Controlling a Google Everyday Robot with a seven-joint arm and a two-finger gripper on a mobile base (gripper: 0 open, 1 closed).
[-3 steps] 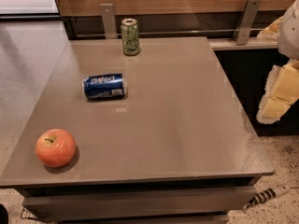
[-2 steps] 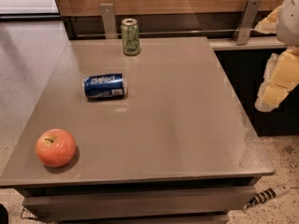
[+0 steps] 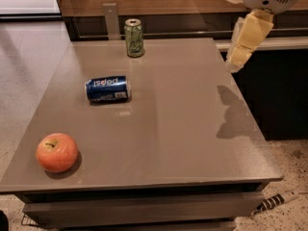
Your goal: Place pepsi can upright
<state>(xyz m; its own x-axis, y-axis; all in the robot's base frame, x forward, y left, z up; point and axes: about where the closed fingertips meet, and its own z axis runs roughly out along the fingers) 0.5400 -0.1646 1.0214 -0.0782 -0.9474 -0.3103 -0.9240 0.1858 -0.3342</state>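
Observation:
The pepsi can lies on its side on the grey table, left of the middle, with its lettering upside down to me. My gripper hangs in the air at the upper right, above the table's far right edge. It is far from the can and holds nothing that I can see. Its shadow falls on the right side of the table.
A green can stands upright near the table's far edge. A red apple sits at the near left corner. A dark cabinet and a wood-panelled wall run behind and to the right. A cable lies on the floor at the lower right.
My gripper has risen and moved left, from beside the table's right edge to above its far right corner. The cans and the apple have stayed in place.

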